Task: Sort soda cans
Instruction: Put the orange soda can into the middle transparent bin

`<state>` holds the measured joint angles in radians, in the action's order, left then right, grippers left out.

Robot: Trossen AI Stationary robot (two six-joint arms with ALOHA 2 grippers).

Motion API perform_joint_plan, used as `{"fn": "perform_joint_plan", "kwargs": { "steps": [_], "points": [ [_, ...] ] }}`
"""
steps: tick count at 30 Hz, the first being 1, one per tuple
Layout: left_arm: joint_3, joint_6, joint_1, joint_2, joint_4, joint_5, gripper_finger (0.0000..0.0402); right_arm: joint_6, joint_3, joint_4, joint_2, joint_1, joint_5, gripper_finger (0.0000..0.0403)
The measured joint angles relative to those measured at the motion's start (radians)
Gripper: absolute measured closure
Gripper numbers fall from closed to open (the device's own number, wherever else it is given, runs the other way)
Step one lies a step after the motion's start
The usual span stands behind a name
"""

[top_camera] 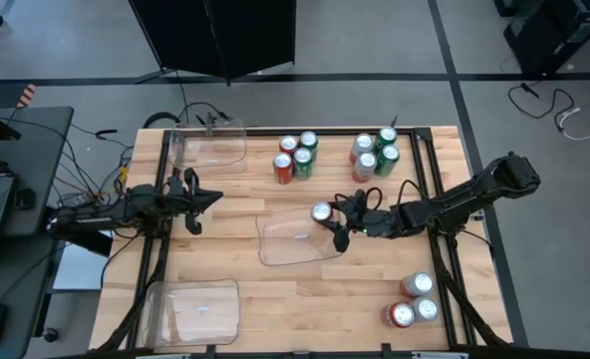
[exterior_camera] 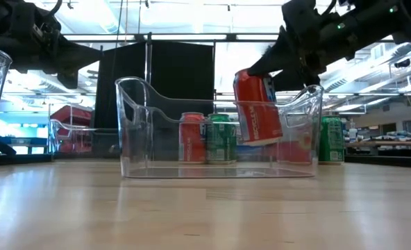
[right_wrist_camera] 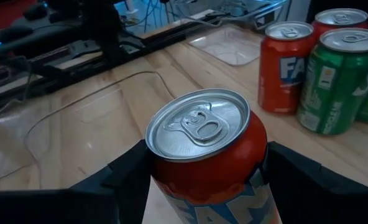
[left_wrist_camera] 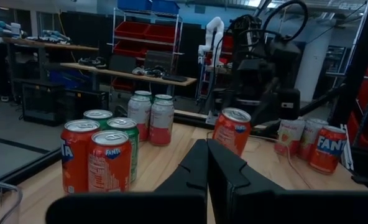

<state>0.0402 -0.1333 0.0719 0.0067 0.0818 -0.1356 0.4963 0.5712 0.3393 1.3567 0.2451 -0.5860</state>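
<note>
R end effector (top_camera: 337, 221) gripping red can (top_camera: 322, 212) | can lifted, tilted over centre tray (top_camera: 297, 253) | L end effector (top_camera: 193, 202) closed

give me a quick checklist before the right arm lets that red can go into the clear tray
1. Right pincer shut on the red can: ok.
2. Can over the middle tray: ok, at its right end.
3. Can upright: not ok, tilted in the low view.
4. Can bottom on the tray floor: not ok, held above it.
5. Tray floor under the can free: ok.
6. Left pincer out of the way: ok, shut, at the table's left.
</note>
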Motion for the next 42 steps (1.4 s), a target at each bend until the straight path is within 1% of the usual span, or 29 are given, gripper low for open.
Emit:
{"fn": "perform_joint_plan", "kwargs": {
  "steps": [13, 25, 30, 34, 37, 42],
  "points": [
    [0.000, 0.001, 0.000, 0.000, -0.003, 0.000, 0.0399, 0.077, -0.067, -0.005, 0.000, -0.022, 0.001, 0.0142],
    [0.001, 0.001, 0.000, 0.000, -0.002, 0.000, 0.0399, 0.084, -0.072, -0.004, -0.001, -0.027, 0.008, 0.0099],
    [0.001, 0.001, 0.000, 0.000, -0.002, 0.000, 0.0400, 0.084, -0.072, -0.003, -0.001, -0.027, 0.029, 0.0087],
    [0.001, -0.001, 0.000, 0.000, -0.002, 0.000, 0.0399, 0.115, -0.070, -0.011, -0.003, -0.029, 0.035, 0.0077],
    [0.001, -0.001, 0.000, 0.000, -0.002, 0.000, 0.0399, 0.133, -0.067, -0.023, -0.005, -0.038, 0.059, 0.0068],
    [0.001, -0.001, 0.000, 0.000, -0.002, 0.000, 0.0399, 0.114, -0.049, -0.058, -0.005, -0.039, 0.080, 0.0059]
  ]
}}
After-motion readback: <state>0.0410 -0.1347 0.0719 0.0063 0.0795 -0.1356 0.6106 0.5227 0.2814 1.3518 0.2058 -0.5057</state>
